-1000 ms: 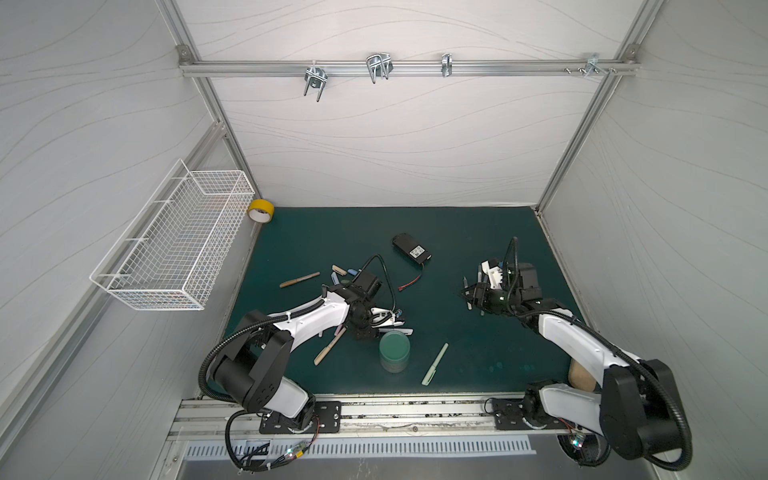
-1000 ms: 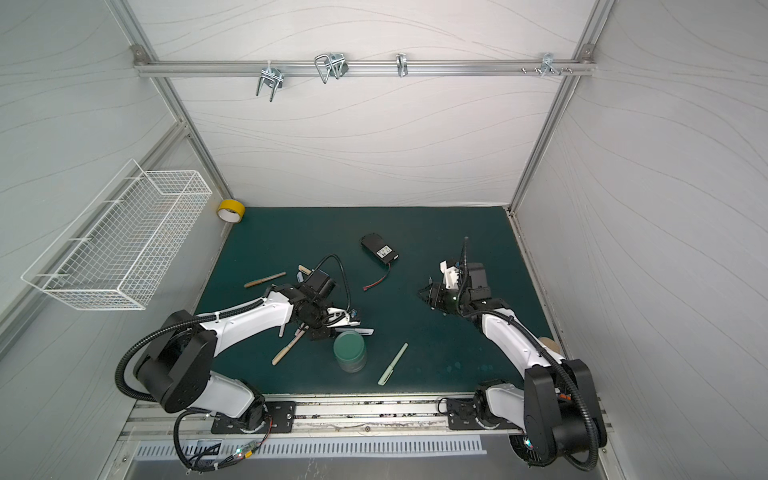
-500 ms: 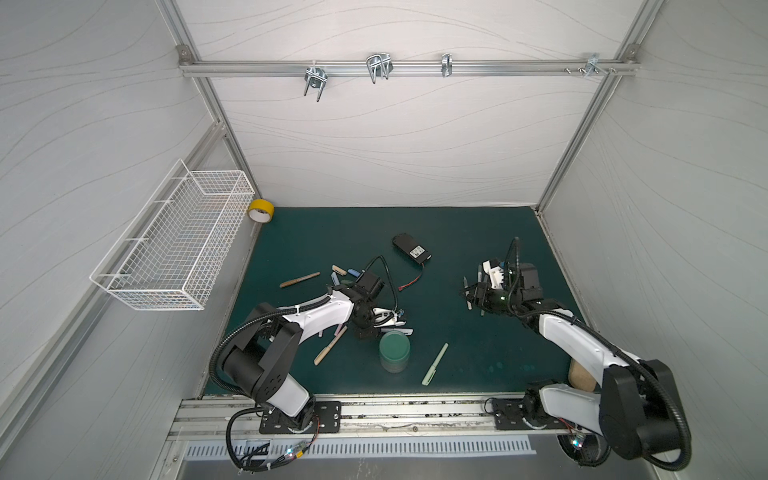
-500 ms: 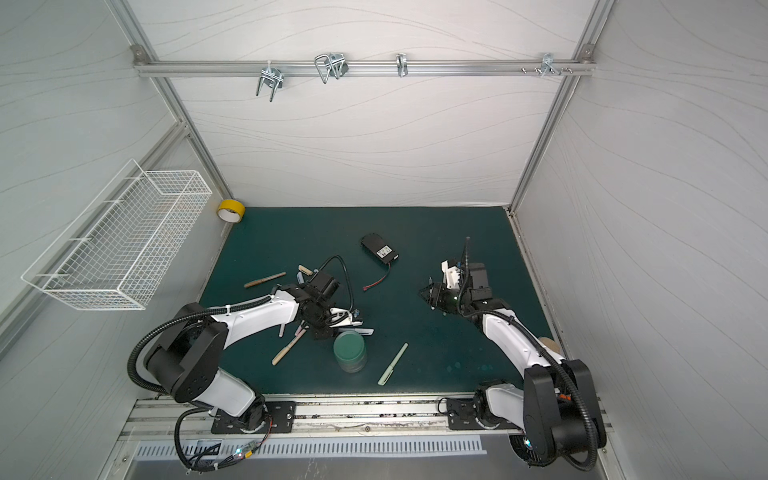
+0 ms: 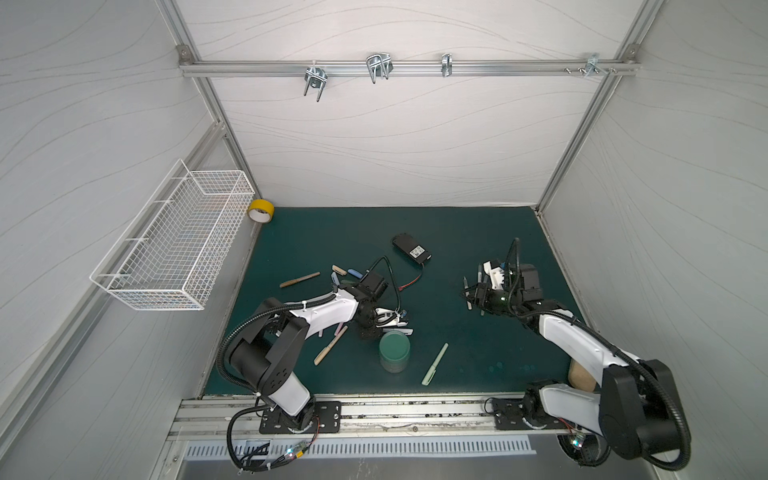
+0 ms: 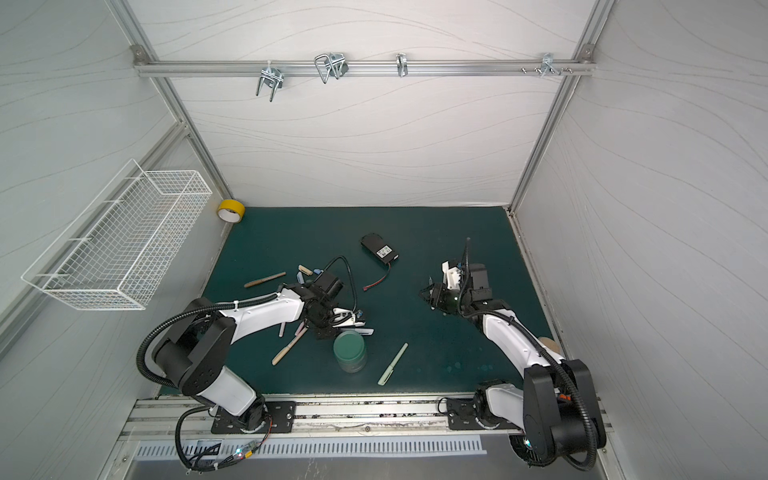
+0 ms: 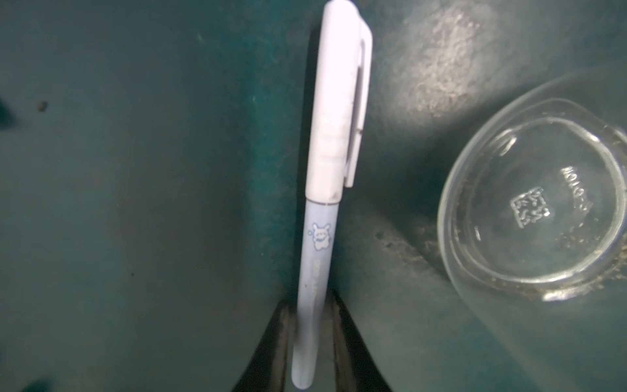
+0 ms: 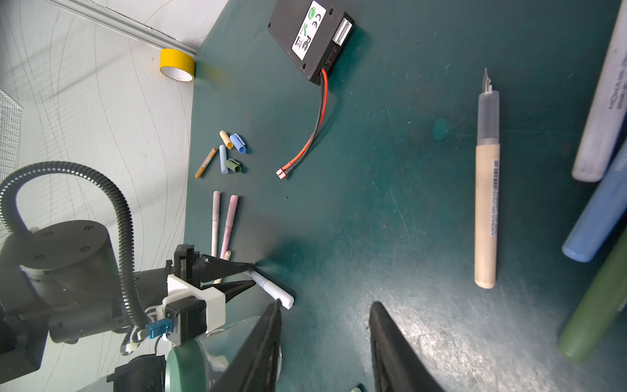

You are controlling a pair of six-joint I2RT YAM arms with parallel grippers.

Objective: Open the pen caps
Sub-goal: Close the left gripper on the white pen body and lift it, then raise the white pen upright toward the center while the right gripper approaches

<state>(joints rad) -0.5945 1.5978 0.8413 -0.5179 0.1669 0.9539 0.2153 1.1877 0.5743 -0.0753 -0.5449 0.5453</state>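
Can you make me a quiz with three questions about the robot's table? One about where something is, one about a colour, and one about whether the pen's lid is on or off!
1. Where on the green mat is the yellow tape roll?
A. In the middle
B. In the far left corner
C. In the near right corner

2. What colour is the cap of the pen between the fingers of the left gripper?
A. Black
B. Red
C. White

3. Is that cap on or off?
A. On the pen
B. Off, lying on the mat
C. Half off, with the tip showing

Answers:
1. B: in both top views the roll sits where the mat's far and left edges meet.
2. C: the left wrist view shows it white above a pale blue barrel.
3. A: it sits flush on the barrel and hides the tip.
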